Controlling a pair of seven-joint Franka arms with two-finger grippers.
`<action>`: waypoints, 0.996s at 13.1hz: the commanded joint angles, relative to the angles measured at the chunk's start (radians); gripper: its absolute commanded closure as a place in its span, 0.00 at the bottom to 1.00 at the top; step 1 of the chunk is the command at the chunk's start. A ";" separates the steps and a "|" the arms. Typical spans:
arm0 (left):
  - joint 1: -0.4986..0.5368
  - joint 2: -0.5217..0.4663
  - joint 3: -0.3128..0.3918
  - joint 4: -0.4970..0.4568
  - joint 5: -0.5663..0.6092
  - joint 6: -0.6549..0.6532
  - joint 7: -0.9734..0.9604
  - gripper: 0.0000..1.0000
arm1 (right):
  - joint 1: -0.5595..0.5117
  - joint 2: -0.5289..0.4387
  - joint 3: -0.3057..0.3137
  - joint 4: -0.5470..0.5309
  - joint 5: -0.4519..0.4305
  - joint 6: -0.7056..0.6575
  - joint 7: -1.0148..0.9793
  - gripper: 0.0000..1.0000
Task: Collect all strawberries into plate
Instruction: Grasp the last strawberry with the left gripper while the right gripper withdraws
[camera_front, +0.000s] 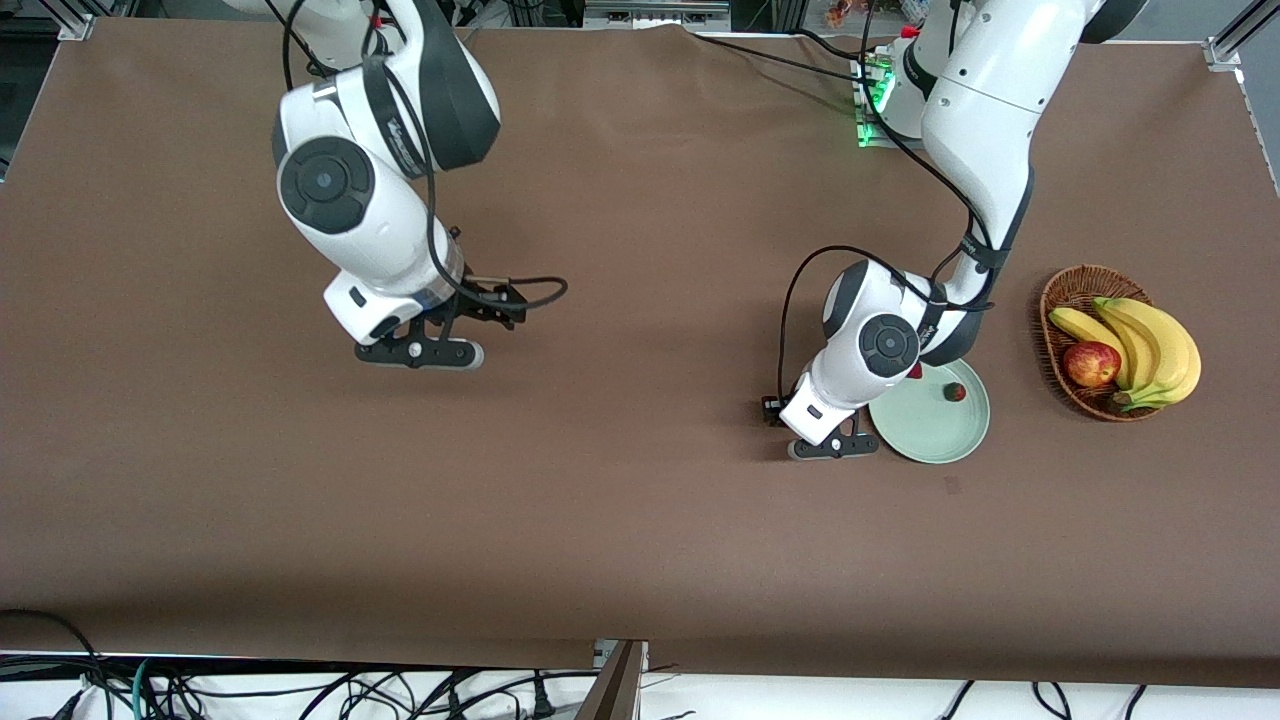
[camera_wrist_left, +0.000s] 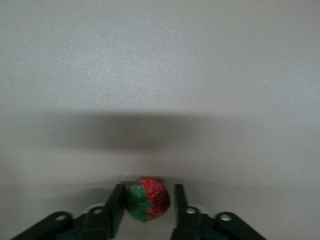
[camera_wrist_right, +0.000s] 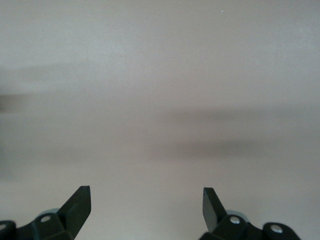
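Your left hand (camera_wrist_left: 148, 212) sits low beside the plate (camera_front: 935, 425), fingers barely astride a strawberry (camera_wrist_left: 148, 199) and not clearly clamped, so lifting now may drop it on the counter (camera_front: 600, 520); right hand (camera_wrist_right: 147, 210) moves, spread apart.

One high camera faces both arms across the table (camera_front: 600, 520) — each wrist camera looks down close past its own fingers.

Robotics lab bench. Evidence: brown covering sheet (camera_front: 640, 500) over the table; aluminium frame rails (camera_front: 1235, 35) at corners; loose black cables (camera_front: 300, 690) along the edge nearest the front camera; green-lit electronics box (camera_front: 872, 95) by the left arm's base.
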 joint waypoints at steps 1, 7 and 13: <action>0.010 -0.006 0.002 0.001 -0.014 -0.002 0.021 1.00 | -0.075 -0.082 0.046 -0.045 -0.029 -0.058 -0.056 0.01; 0.218 -0.143 0.008 0.057 -0.005 -0.325 0.356 0.99 | -0.596 -0.301 0.492 -0.130 -0.195 -0.161 -0.206 0.01; 0.315 -0.095 0.026 0.038 0.031 -0.330 0.584 0.76 | -0.655 -0.380 0.500 -0.191 -0.230 -0.160 -0.280 0.01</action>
